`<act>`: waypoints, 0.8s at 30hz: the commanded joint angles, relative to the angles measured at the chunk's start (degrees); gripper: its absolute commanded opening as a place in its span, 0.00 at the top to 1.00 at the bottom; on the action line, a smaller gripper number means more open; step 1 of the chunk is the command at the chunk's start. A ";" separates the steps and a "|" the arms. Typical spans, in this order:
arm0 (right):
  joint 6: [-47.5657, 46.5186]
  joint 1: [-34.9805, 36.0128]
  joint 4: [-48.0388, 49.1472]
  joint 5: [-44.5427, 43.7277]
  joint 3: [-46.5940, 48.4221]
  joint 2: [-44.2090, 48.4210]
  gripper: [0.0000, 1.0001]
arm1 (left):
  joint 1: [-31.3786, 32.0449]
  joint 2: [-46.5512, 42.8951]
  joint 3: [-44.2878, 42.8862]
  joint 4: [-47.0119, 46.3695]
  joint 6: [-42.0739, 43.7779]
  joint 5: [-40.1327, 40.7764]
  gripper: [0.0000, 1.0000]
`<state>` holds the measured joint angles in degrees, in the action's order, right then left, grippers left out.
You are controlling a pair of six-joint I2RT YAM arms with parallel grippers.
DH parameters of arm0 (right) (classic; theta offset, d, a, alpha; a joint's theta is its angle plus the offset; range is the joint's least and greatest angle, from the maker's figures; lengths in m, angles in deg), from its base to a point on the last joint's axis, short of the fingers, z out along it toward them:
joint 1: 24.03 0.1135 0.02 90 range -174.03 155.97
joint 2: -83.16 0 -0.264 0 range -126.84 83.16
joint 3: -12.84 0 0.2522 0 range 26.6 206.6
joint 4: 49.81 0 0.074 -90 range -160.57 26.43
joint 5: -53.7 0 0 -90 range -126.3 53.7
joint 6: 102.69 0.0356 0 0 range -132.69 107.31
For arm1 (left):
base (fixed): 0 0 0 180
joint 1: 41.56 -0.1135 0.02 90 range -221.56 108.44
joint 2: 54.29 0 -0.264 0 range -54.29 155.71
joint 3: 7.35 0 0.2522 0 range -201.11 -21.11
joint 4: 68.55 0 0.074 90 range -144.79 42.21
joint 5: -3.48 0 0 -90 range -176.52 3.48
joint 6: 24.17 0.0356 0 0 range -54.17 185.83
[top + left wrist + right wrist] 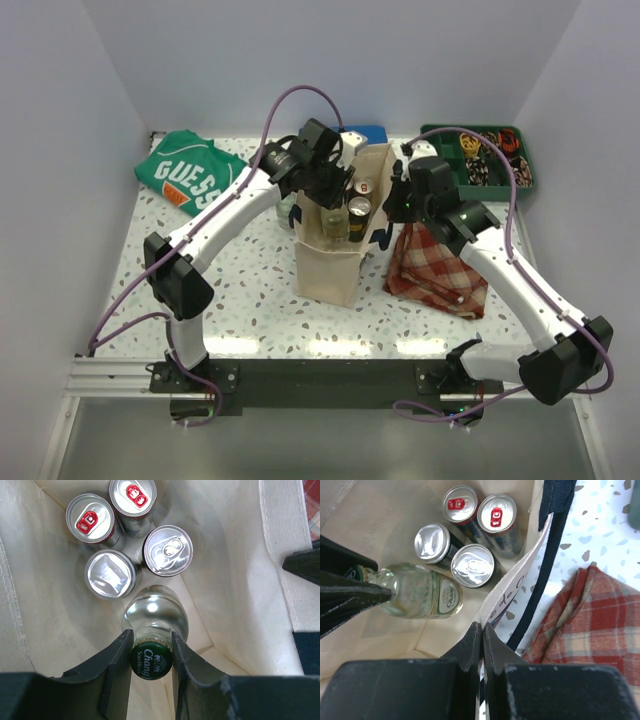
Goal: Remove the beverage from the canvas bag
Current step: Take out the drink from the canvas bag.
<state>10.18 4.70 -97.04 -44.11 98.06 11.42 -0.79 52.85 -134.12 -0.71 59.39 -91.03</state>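
The cream canvas bag (pixel 325 265) stands upright mid-table with its mouth spread. Inside it are several cans (pixel 167 550) and a clear glass bottle (pixel 152 611) with a green cap, the beverage. My left gripper (pixel 151 645) reaches into the bag from above and is shut on the bottle's neck just under the cap. From the right wrist view the bottle (pixel 420 597) leans toward the left fingers (pixel 345 600). The right gripper (pixel 481 630) is shut on the bag's right rim (pixel 520 587), beside its navy handle (pixel 545 570).
A red plaid cloth (pixel 440 265) lies right of the bag, under the right arm. A green printed T-shirt (pixel 190 172) lies at the back left. A green tray (pixel 480 155) of small items sits at the back right, and a blue object (pixel 365 133) sits behind the bag.
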 commanded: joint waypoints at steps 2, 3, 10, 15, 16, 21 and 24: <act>-4.06 -1.66 -0.45 -4.22 5.18 -1.47 1.00 | 0.36 -4.83 -4.76 -5.75 0.02 -1.20 1.00; -3.98 -1.57 -0.36 -5.27 5.18 -1.38 1.00 | 0.36 -4.83 -4.85 -5.57 0.11 -1.03 1.00; -7.58 -2.72 -2.12 -2.48 6.68 -0.77 0.79 | 0.45 -4.74 -6.34 -5.13 0.28 -1.02 1.00; -7.32 -2.63 -2.74 1.04 6.23 0.11 0.53 | 0.45 -4.56 -8.27 -4.69 0.37 -1.38 1.00; -7.32 -2.71 -3.09 1.05 6.06 0.46 0.50 | 0.45 -4.56 -8.71 -4.43 0.37 -1.38 1.00; -6.18 -2.71 -2.39 2.62 4.40 4.15 0.45 | 0.53 -4.74 -11.78 -3.02 0.55 -0.67 1.00; -5.30 -2.72 0.16 2.45 1.77 7.84 0.38 | 0.53 -5.35 -13.28 -2.67 0.46 -0.15 1.00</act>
<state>4.09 2.17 -99.91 -42.67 101.71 13.32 -0.55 52.85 -141.05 1.20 59.41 -91.01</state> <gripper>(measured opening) 0.586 0.367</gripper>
